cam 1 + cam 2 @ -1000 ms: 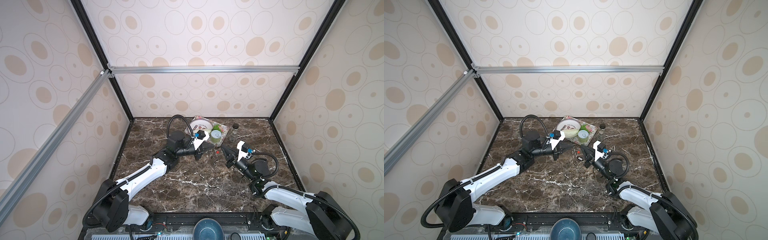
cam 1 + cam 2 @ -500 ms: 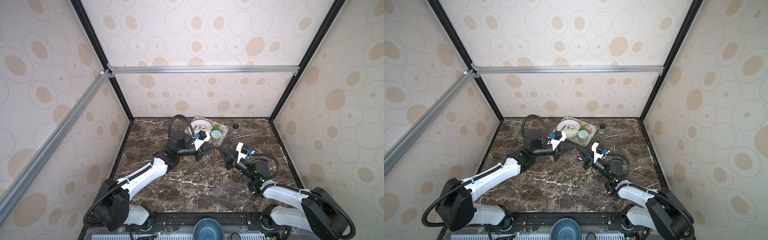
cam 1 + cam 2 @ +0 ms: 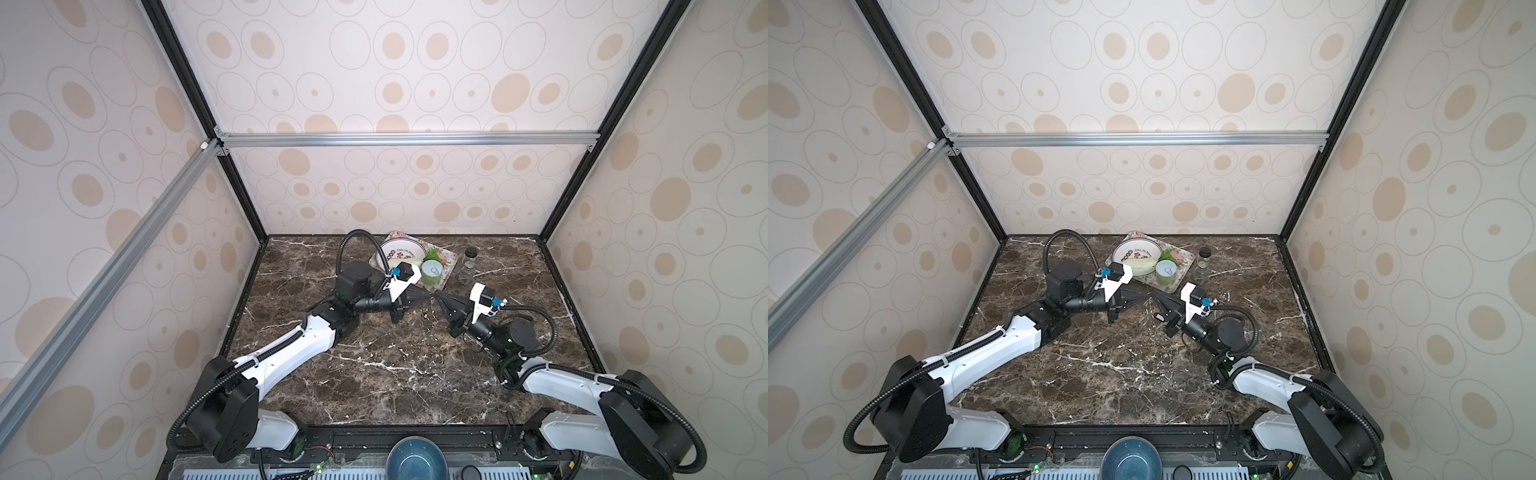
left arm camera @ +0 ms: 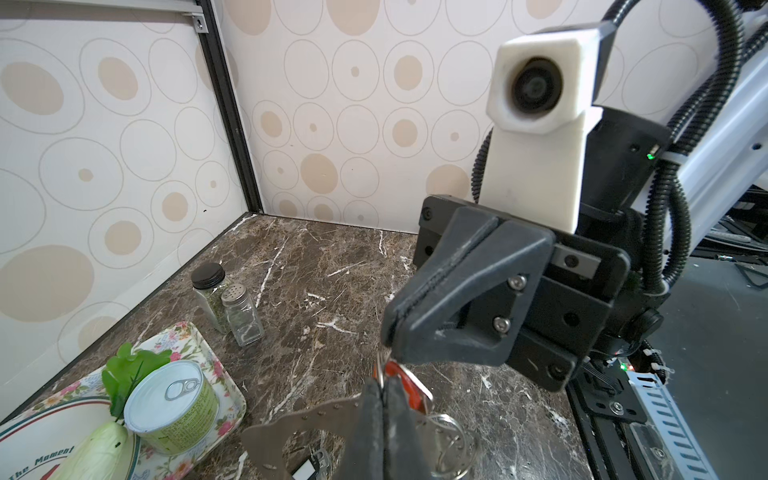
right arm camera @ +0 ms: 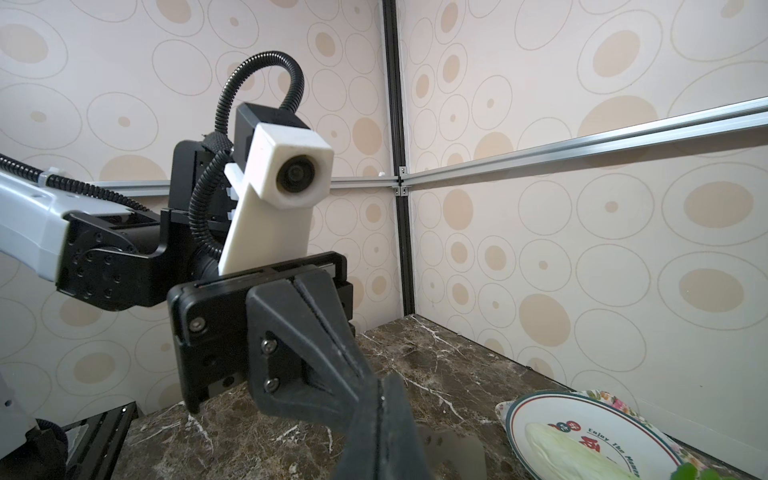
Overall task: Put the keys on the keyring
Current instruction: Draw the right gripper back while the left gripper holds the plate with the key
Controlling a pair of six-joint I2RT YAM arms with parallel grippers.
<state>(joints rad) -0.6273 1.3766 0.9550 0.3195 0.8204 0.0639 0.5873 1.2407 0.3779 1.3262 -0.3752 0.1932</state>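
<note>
Pinching the keyring [image 4: 291,422] by its rim in the left gripper [image 4: 383,388], shut tight, up off the marble table [image 4: 332,270]. Nose to nose with the right gripper [image 4: 388,345], closed too, nipping the thin wire loop of the red-tagged key [image 4: 411,388] right against the ring. Black-tagged key [image 4: 309,469] low behind the hole; hanging or lying, can't tell. All just in front of the flowered tray [image 3: 446,259].
</note>
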